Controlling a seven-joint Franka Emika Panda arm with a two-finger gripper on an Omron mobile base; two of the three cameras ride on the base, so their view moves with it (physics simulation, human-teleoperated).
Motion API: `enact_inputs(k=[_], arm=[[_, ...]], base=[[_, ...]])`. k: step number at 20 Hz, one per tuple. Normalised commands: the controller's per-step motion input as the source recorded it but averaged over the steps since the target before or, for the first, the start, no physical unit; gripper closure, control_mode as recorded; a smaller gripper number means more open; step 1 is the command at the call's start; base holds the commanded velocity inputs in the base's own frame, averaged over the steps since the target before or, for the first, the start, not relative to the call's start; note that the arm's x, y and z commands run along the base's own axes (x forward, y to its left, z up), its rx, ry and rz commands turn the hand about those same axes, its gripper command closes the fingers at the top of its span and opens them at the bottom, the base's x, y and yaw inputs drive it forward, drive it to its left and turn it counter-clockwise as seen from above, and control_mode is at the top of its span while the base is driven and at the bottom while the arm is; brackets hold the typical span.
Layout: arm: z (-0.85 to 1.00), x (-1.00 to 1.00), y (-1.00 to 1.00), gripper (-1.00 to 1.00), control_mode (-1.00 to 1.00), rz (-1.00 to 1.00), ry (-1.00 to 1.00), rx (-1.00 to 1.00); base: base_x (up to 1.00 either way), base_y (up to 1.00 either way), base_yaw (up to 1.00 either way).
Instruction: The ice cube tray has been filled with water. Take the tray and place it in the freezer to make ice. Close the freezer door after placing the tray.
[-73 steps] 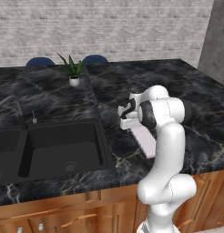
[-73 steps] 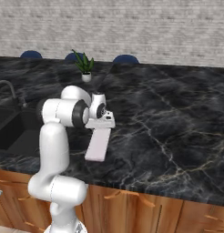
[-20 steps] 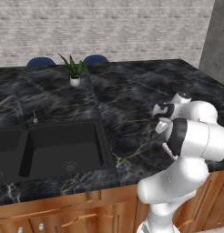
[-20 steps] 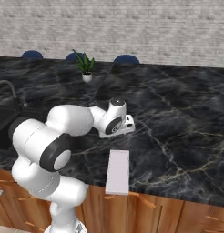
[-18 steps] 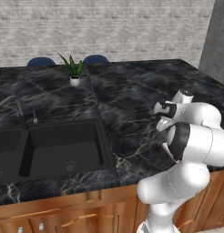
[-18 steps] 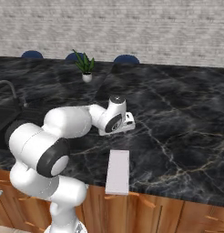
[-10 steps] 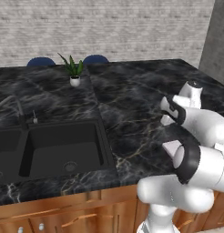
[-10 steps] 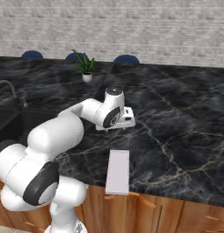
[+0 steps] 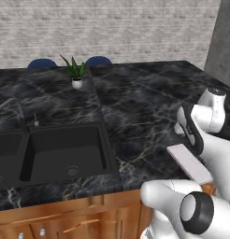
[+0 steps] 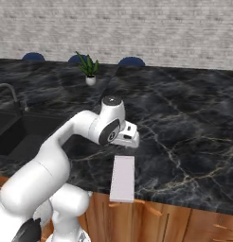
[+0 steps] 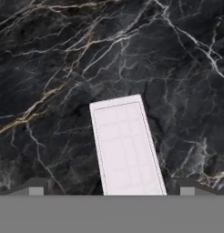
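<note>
Ice cube tray [image 10: 123, 178] lies flat at the near edge of the black marble counter [image 10: 184, 123], right of the sink [image 9: 65, 151] | gripper [image 10: 130, 137] hovers just beyond it, fingers spread wide, holding nothing | potted plant [image 10: 89, 67] stands far left.

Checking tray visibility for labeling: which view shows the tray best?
The hand view: the tray sits central, its cell grid visible. The right base view shows it whole at the counter's front edge; the left base view shows it almost whole beside the arm.
</note>
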Motion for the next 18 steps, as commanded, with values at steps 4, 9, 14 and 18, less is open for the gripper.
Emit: enact_inputs(k=[4,9,14,18], arm=[[0.03,-0.81,-0.14,-1.0,-1.0,-0.34,0.0,0.1],[0.0,-0.62,-0.14,-1.0,-1.0,-0.31,0.0,0.1],[0.0,-0.4,-0.18,-1.0,-1.0,-0.26,0.0,0.11],[0.0,-0.29,-0.2,-1.0,-1.0,-0.21,0.0,0.13]], base=[[0.0,0.0,0.0],[0.0,0.0,0.0],[0.0,0.0,0.0],[0.0,0.0,0.0]])
